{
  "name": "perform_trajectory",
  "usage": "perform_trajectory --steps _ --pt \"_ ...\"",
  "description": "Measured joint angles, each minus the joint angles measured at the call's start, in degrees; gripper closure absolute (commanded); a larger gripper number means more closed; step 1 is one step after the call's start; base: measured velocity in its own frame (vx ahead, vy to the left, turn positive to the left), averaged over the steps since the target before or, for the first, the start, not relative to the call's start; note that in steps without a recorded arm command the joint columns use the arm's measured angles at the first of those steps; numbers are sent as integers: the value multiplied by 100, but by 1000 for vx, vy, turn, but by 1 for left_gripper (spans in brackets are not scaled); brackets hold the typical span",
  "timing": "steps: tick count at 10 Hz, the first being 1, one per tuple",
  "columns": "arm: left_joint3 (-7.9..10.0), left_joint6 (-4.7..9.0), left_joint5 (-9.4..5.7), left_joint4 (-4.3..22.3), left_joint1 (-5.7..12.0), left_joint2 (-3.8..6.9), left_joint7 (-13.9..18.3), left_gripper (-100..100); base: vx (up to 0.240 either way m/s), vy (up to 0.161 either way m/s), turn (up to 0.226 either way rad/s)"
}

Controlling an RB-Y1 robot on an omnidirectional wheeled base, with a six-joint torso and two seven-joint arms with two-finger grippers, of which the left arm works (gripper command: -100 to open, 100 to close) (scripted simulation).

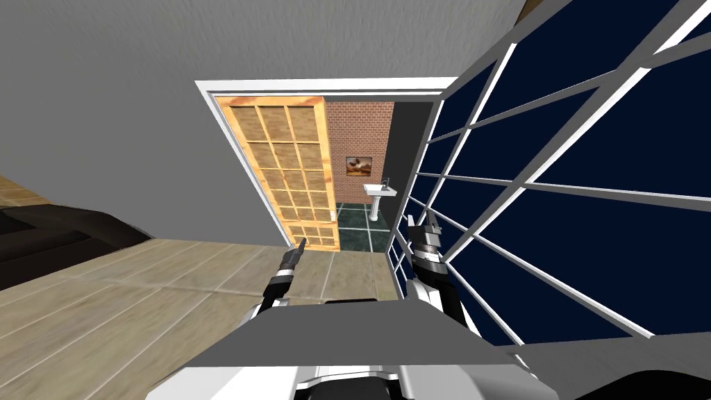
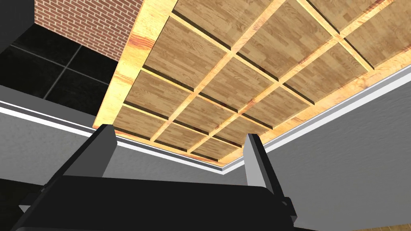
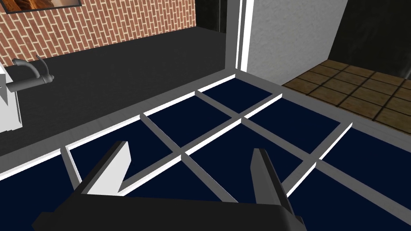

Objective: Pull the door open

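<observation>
A light wooden door [image 1: 291, 173] with a grid of square panels stands in a white frame [image 1: 208, 94]. It covers the frame's left part, and the gap beside it shows a tiled room. My left gripper [image 1: 303, 242] is low, close to the door's bottom corner, and open. In the left wrist view the door [image 2: 241, 60] spans the space beyond the open gripper [image 2: 178, 134], with nothing between the fingers [image 2: 253, 156]. My right gripper [image 1: 422, 223] is open beside the window wall. The right wrist view shows the open right gripper [image 3: 189, 148] over dark blue panes.
A large grid window [image 1: 569, 180] with dark blue panes runs along the right. Through the doorway are a brick wall [image 1: 360, 132], a picture [image 1: 360, 165], a white pedestal sink [image 1: 377, 191] and dark tiles. A dark sofa [image 1: 48, 236] sits at the left on the beige tiled floor [image 1: 139, 292].
</observation>
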State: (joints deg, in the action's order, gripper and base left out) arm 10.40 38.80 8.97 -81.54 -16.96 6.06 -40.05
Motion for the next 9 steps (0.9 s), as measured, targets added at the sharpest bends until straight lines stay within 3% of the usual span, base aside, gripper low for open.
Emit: perform_trajectory --steps 9 --pt "147 305 189 965 240 3 -1014 -100 103 8 -67"
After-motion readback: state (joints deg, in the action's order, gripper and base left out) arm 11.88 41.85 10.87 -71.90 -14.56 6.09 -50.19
